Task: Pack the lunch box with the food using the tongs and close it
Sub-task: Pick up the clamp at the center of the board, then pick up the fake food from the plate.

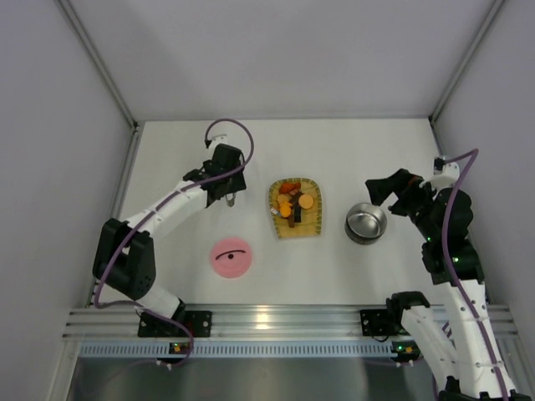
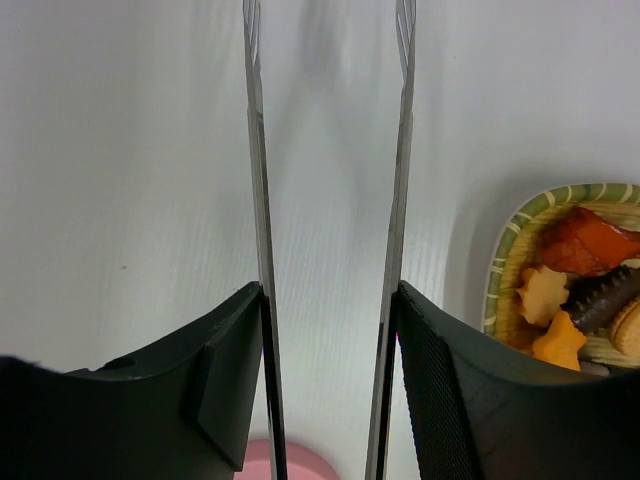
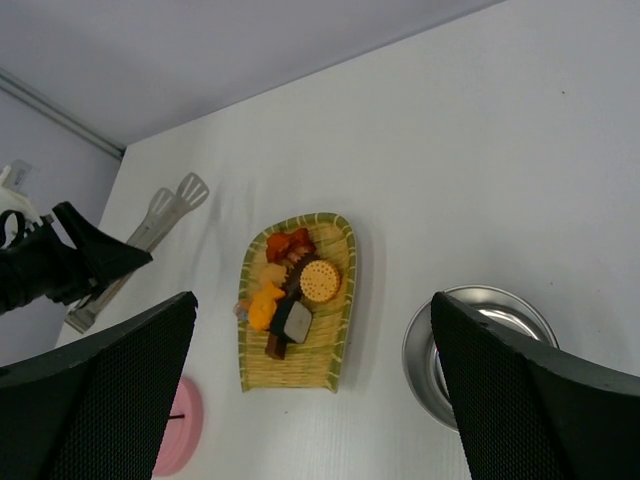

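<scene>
left gripper [image 2: 330, 290]: fingers [image 2: 440, 380] part-closed, pinching the long thin silver metal tongs [image 2: 258, 200]. Each slim arm lies flat against one finger's inner face.
tongs: arms stay apart in a narrow gap, tips pointing toward the table's far edge. They are on the left half of the white table [image 1: 359, 150], just left of the tray. Can't tell whether the tips touch the surface.
right gripper [image 3: 313, 300]: fingers spread wide, holding nothing, touching nothing. It hangs near the right edge, above and beside the steel bowl.
lunch box, bowl: small round shiny steel bowl [image 1: 365, 223], uncovered, on the right half of the table, just right of the tray and apart from it.
lunch box, lid: flat pink round lid with a thin black curved handle [image 1: 231, 256], lying flat, handle up. It is left of centre toward the near edge, well apart from the bowl.
food [image 1: 294, 200]: orange pieces, dark brown bits, a round biscuit-like disc and a grey-white chunk (all piled at the tray's far end).
tray: yellow woven tray with a green-striped rim [image 1: 305, 225], mid-table, between lid and bowl.
</scene>
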Available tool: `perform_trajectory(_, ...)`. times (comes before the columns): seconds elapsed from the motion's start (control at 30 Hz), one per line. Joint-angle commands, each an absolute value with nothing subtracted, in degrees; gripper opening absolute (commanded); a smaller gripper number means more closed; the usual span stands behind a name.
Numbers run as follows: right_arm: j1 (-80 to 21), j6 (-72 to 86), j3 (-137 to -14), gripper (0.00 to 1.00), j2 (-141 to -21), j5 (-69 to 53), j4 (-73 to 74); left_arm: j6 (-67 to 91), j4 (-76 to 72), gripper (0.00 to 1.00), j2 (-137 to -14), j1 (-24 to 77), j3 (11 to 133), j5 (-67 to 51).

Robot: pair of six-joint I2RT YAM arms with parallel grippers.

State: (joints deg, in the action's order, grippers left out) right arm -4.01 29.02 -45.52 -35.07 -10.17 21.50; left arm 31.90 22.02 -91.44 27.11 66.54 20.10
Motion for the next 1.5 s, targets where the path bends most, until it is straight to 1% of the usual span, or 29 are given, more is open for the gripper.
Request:
perform_trajectory(0.0, -3.4, 29.1, -48.5, 0.99, -35.4, -10.3, 21.9, 30.7, 25.5, 0.58, -87.3, 28.2, 69.0, 22.0)
perform_trajectory(0.2, -3.3, 29.2, -49.0, 0.99, -35.9, -10.5, 21.8, 30.2, 28.3, 0.57, -82.6, 30.5, 69.9, 22.3)
perform_trajectory(0.4, -3.3, 28.7, -49.9, 1.0, -35.9, -9.4, 23.3, 28.8, 33.5, 0.54, -80.4, 37.3, 72.5, 20.9)
perform_trajectory(0.63, -3.4, 29.0, -49.2, 0.99, -34.7, -9.1, 23.7, 29.5, 35.9, 0.54, -75.9, 44.4, 70.9, 19.4)
perform_trajectory(0.83, -3.4, 29.5, -49.2, 1.0, -34.1, -9.0, 24.2, 29.4, 37.8, 0.54, -75.0, 48.2, 70.5, 16.4)
perform_trajectory(1.23, -3.4, 29.8, -49.0, 0.99, -33.7, -8.5, 24.9, 31.4, 40.4, 0.54, -74.1, 57.6, 67.7, 15.0)
perform_trajectory(1.47, -3.4, 29.4, -48.6, 0.99, -33.6, -8.2, 25.2, 32.7, 38.4, 0.54, -74.8, 59.0, 64.8, 14.4)
